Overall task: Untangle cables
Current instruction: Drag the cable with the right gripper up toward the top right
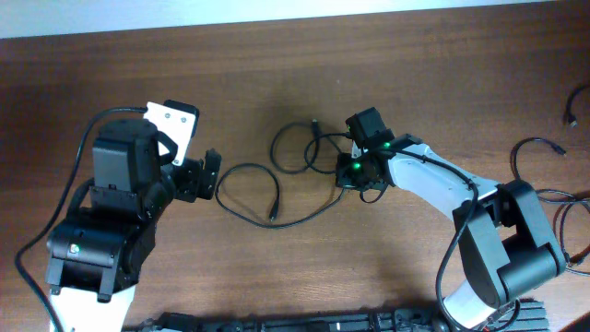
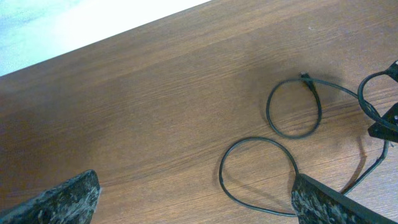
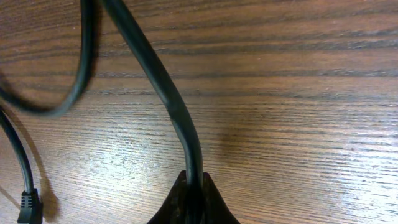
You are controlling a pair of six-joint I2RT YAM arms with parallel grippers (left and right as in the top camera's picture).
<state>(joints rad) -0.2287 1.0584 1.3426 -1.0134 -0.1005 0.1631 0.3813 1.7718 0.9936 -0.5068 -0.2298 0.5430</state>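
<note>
Thin black cables (image 1: 277,180) lie in loose connected loops on the wooden table, between my two arms. My right gripper (image 1: 353,173) is down at the loops' right end. In the right wrist view it (image 3: 193,182) is shut on one cable (image 3: 168,93), which runs up and away from the pinched jaws. A small plug end (image 3: 27,205) rests at the lower left. My left gripper (image 1: 206,175) is open just left of the leftmost loop. In the left wrist view its fingers (image 2: 62,200) stand wide apart, and a cable loop (image 2: 231,152) lies next to the right one.
More black cords (image 1: 546,148) lie at the table's right edge, by the right arm's base. Dark equipment (image 1: 323,323) lines the near edge. In the left wrist view the table's far edge (image 2: 93,42) borders a pale floor, and the right gripper (image 2: 387,121) shows at the right.
</note>
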